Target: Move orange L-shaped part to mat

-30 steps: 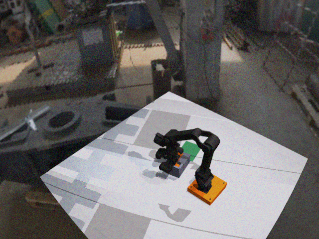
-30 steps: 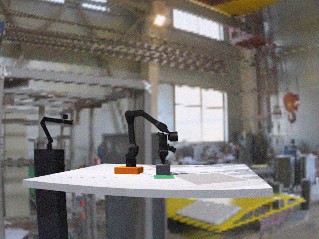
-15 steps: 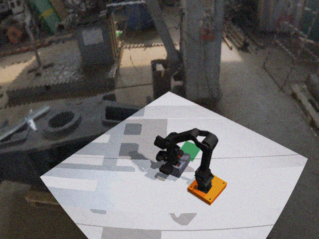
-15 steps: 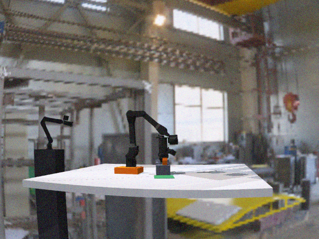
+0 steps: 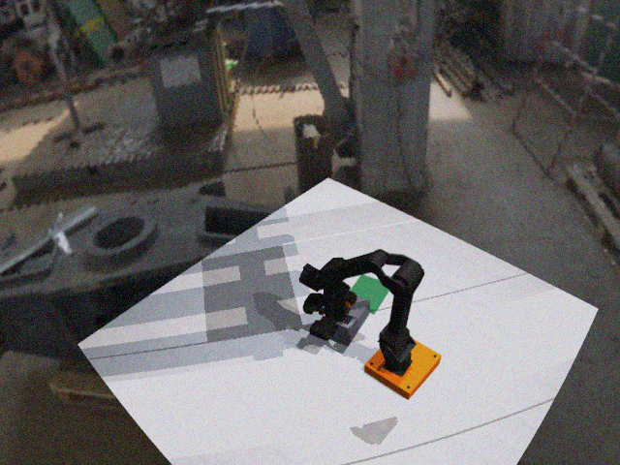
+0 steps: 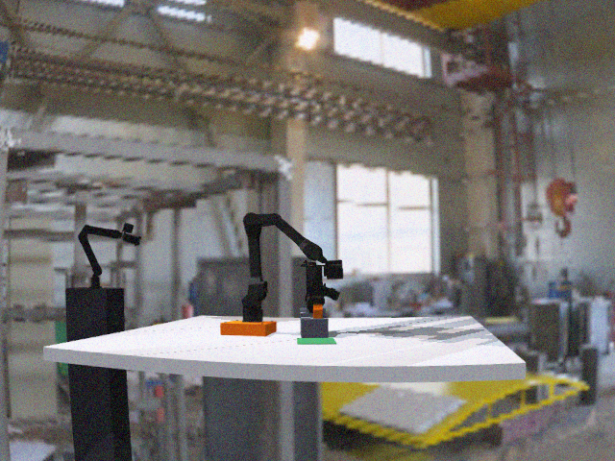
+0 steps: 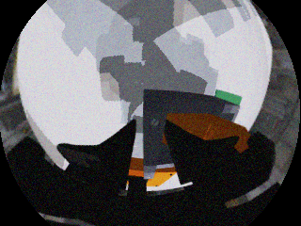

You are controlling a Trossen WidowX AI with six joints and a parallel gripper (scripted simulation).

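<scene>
"Wrist view, nearest item first: what have you listed?"

"One gripper [image 5: 340, 318] [image 6: 316, 307] [image 7: 150, 122], fingers partly spread, nothing pinched. I judge that I have it this narrow so that one finger can bear down on the L-shaped end."

"And the orange L-shaped part [image 5: 349, 303] [image 6: 317, 310] [image 7: 207, 123]?"

"Item two. Tilted at the tray, one end standing above the rim; a finger hides some of it from me. The press seems to have worked, since flush it would offer no grip."

"Its holder?"

"Item three, grey tray [image 5: 350, 334] [image 6: 314, 328] [image 7: 188, 98], flat on the table. Its pocket presumably serves as the pivot. Whether the lower end is still seated, I cannot tell."

"Next?"

"Item four, green mat [image 5: 370, 290] [image 6: 316, 341] [image 7: 228, 97], just beside the tray, placed for a short carry. Part not yet on it. I'd go for the raised end next, gently; should it drop back, I press again."

"Farther off?"

"Item five, orange base plate [image 5: 425, 365] [image 6: 228, 328] [image 7: 162, 180], under my arm's foot. Last, in the exterior view, a second arm [image 6: 89, 253] on a black pedestal [image 6: 116, 298], away from this work."
</scene>
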